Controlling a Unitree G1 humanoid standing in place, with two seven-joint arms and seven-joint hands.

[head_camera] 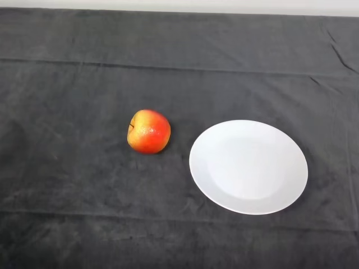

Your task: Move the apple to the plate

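A surface draped in dark grey cloth (67, 213) is shown bearing a round white plate (248, 166), with a red-and-yellow apple (148, 131) set just to its left, apart from the rim. No hand is seen.

We see a table (67, 224) draped in a dark grey cloth (168, 45) that fills nearly the whole view. Long creases run across the cloth, with shorter wrinkles toward its far right. Beyond the far edge, a pale strip (224, 5) shows.
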